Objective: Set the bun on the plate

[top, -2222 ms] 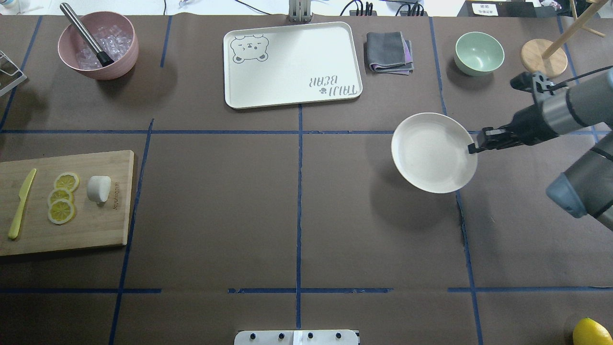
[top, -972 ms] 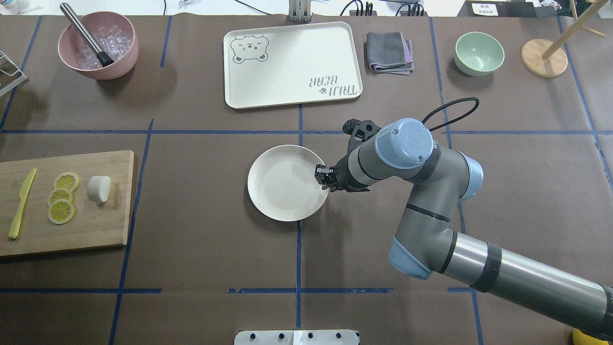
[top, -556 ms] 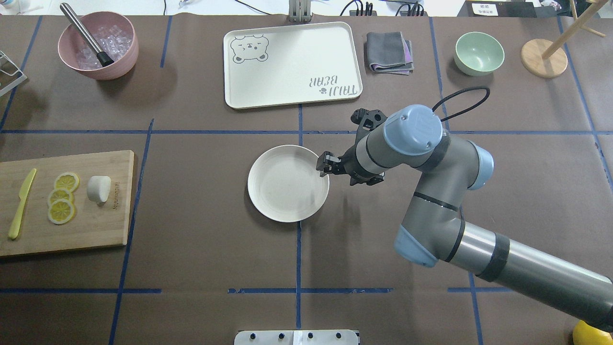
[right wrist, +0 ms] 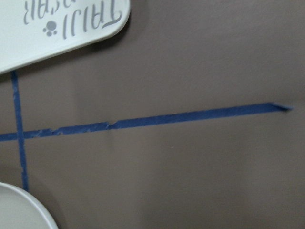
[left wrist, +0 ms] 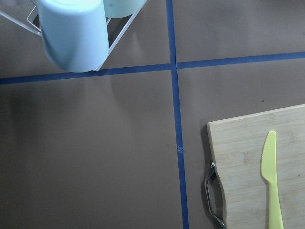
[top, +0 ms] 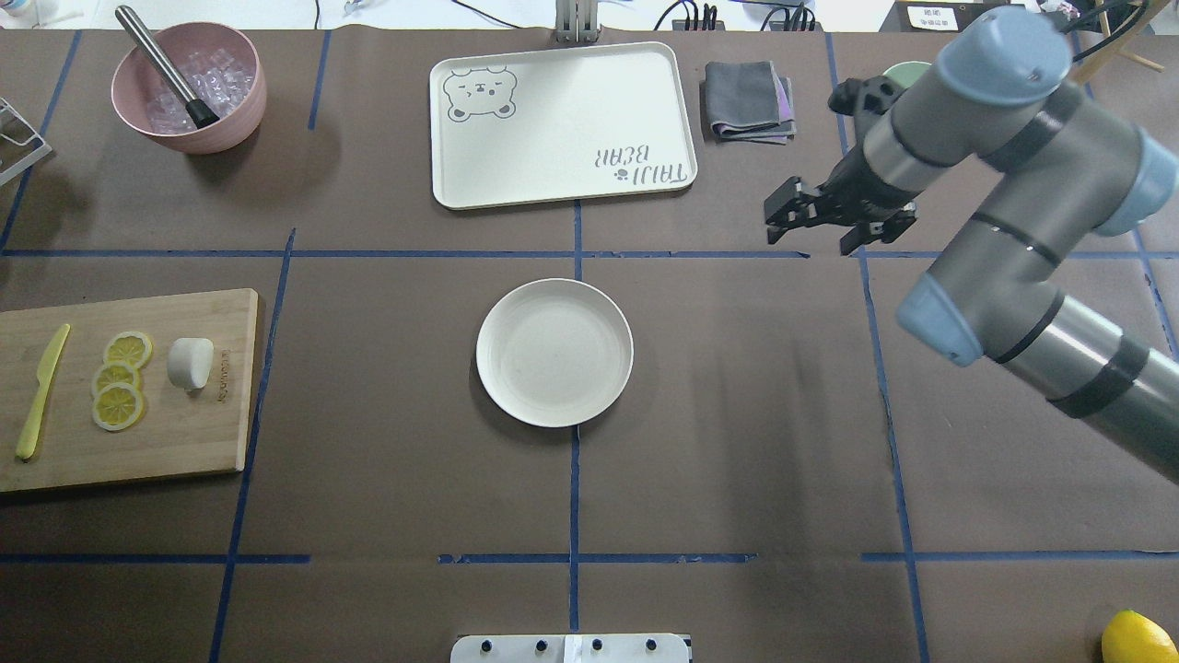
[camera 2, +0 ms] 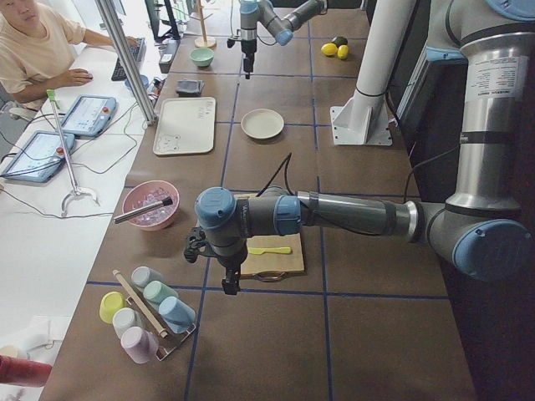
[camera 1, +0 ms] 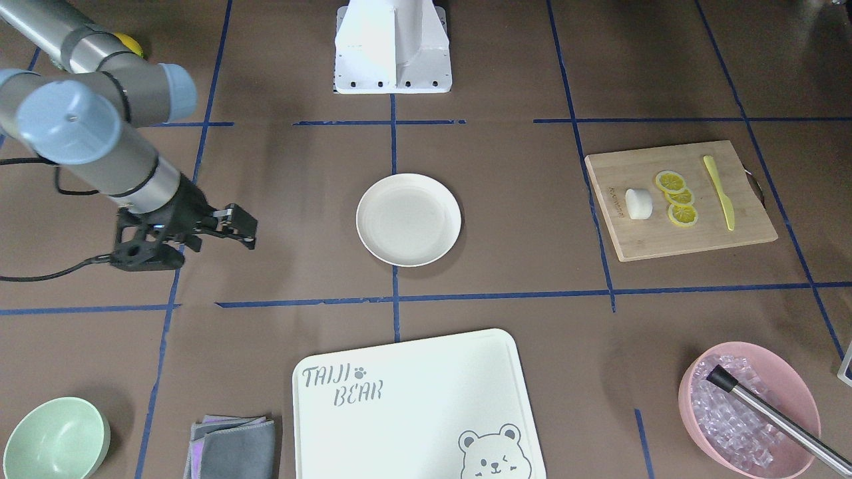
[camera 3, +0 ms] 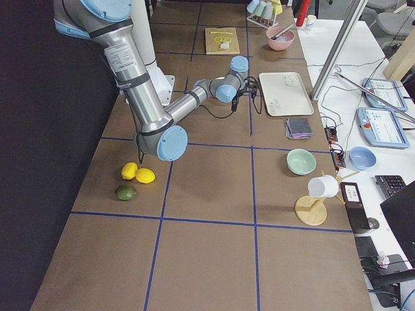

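Observation:
The bun (top: 191, 363), a small white lump, lies on the wooden cutting board (top: 157, 433) at the left, beside the lemon slices (top: 120, 379). The cream plate (top: 554, 352) sits empty at the table's middle (camera 1: 408, 219). My right gripper (top: 786, 221) hovers open and empty well to the plate's far right, near the grey cloth (top: 748, 99); it also shows in the front view (camera 1: 243, 227). My left gripper (camera 2: 227, 282) shows only in the left side view, past the board's outer end, and I cannot tell whether it is open or shut.
A yellow knife (top: 41, 391) lies on the board. At the back stand a pink bowl of ice (top: 189, 87), the bear-printed tray (top: 562, 124) and a mint bowl (camera 1: 53, 439). A cup rack (left wrist: 76, 28) stands under the left wrist. A lemon (top: 1138, 635) lies front right.
The right gripper carried the plate from the right to the table's middle, let it go, then drew back to the far right. Bun and board have not moved.

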